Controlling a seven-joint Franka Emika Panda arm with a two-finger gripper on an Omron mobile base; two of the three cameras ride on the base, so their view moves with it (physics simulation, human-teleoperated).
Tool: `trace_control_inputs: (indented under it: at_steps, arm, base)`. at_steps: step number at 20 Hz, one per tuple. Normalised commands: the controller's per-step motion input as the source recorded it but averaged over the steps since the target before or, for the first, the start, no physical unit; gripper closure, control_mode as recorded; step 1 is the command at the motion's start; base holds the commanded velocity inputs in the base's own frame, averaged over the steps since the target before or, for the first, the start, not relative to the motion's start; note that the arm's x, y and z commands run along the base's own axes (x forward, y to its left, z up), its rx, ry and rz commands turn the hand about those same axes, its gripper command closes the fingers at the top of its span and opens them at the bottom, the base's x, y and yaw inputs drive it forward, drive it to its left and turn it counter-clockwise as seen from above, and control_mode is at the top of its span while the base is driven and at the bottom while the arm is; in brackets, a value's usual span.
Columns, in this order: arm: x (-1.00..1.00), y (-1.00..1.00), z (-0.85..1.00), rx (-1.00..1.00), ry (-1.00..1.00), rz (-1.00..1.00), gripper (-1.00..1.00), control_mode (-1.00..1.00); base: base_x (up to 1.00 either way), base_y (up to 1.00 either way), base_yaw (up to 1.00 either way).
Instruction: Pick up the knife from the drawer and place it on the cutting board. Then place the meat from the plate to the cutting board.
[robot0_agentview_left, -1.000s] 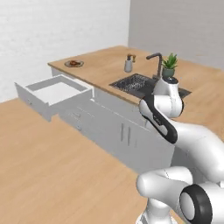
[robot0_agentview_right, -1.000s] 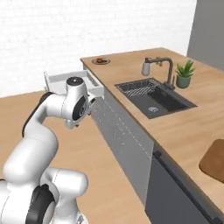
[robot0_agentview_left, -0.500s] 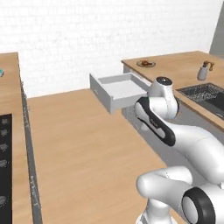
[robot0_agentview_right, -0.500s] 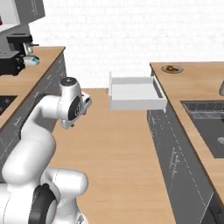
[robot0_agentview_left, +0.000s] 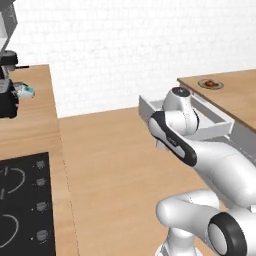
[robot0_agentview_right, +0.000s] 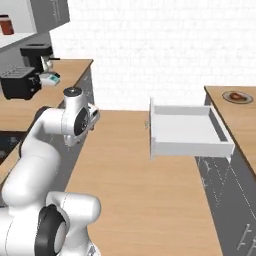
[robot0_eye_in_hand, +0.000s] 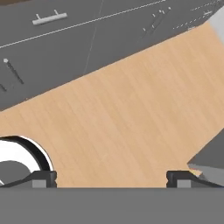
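- Since half a second ago both base views have swung further left, because the base has turned. The drawer (robot0_agentview_right: 190, 131) now sits right of centre in the right base view, where it was near the middle, and the sink seen a second ago has left both pictures.
- The left base view now takes in a black stovetop (robot0_agentview_left: 22, 205) at lower left and a dark coffee machine (robot0_agentview_left: 7, 75) on the far counter.
- One drawer stands pulled open, white and shallow. Its inside looks bare white in the right base view. No knife can be made out there.
- One round grey plate (robot0_agentview_right: 237, 97) rests on the light wood counter (robot0_agentview_right: 235, 112) to the right, behind the drawer, with one small brown and reddish piece of meat (robot0_agentview_right: 236, 96) on it. The left base view shows the same plate (robot0_agentview_left: 210, 84) small and far away.
- The right base view shows a black toaster (robot0_agentview_right: 20, 82) and a coffee machine on the left counter.
- The white arm (robot0_agentview_left: 175, 127) bends in front of the drawer in the left base view and hides part of it. In the right base view the arm stands well to the left of the drawer.
- In the hand view the gripper (robot0_eye_in_hand: 111, 178) points down at bare wood floor (robot0_eye_in_hand: 127, 113), with grey cabinet fronts (robot0_eye_in_hand: 65, 48) across the top. Its two dark fingertips (robot0_eye_in_hand: 41, 178) stand wide apart with nothing between them.
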Motion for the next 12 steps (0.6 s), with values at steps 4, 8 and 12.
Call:
trace_control_inputs:
  at_steps: [4,8,12]
  arm:
    - [0.00,0.00,0.00,0.00,0.00,0.00,-1.00,1.00]
    - [0.00,0.00,0.00,0.00,0.00,0.00,-1.00,1.00]
    - [0.00,0.00,0.00,0.00,0.00,0.00,-1.00,1.00]
  base:
    - [1.00,0.49,0.14]
    - [1.00,-0.07,0.03]
    - [1.00,-0.32,0.07]
